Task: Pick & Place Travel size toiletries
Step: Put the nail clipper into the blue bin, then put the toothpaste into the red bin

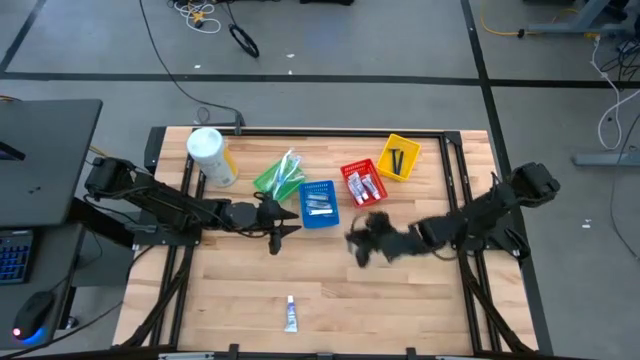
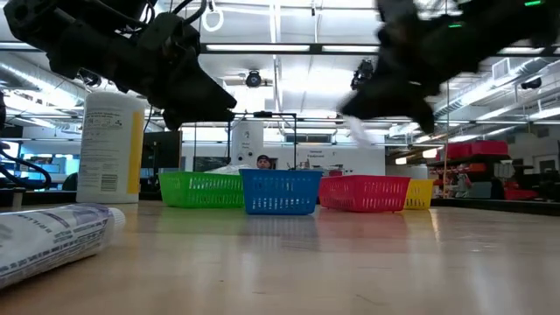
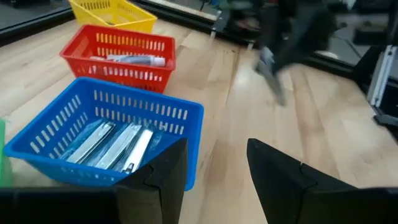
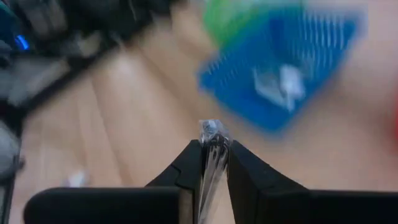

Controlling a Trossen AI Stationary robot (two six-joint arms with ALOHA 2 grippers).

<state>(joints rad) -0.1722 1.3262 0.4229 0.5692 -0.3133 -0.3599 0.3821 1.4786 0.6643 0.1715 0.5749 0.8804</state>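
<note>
Silver and slim, a flat packet is pinched between the fingers of the right end effector, up off the desk just right of the blue basket; that basket holds more silver packets; the left end effector hangs spread and empty just left of it; one white tube lies alone near the desk's front edge; tubes sit in the red basket.
</note>
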